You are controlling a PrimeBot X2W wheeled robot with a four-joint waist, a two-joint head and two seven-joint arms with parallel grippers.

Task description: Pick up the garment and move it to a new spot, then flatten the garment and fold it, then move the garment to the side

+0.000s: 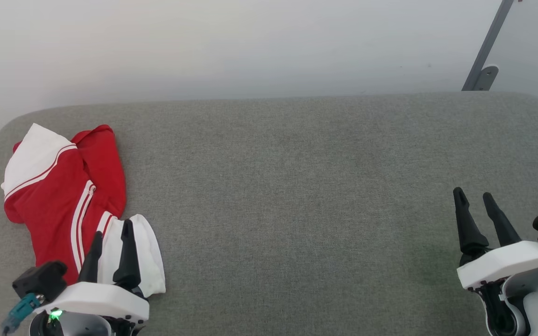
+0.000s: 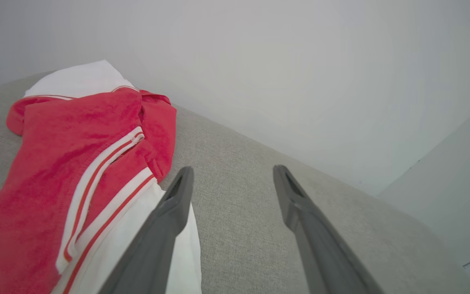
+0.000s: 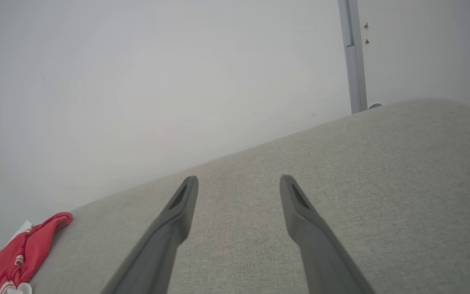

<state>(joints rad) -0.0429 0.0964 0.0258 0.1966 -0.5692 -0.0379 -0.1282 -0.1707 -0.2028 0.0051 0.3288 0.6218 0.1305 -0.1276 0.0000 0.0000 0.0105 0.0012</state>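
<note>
The left gripper (image 1: 112, 229) sat at the near left and the right gripper (image 1: 473, 194) at the near right, both with jaws spread wide and fingers pointing away.

Grey woven-fabric surface (image 1: 297, 186) with rounded corners, pale wall (image 1: 203, 46) behind, slanted grey metal bar (image 1: 487, 46) at far right.

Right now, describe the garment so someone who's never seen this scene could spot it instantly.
A broad grey fabric surface spans the head view. At its left end, just ahead of the open left pincer, the garment lies crumpled in a heap. It is bright red with white panels and red-and-white striped trim, the one coloured thing against the plain grey.
</note>
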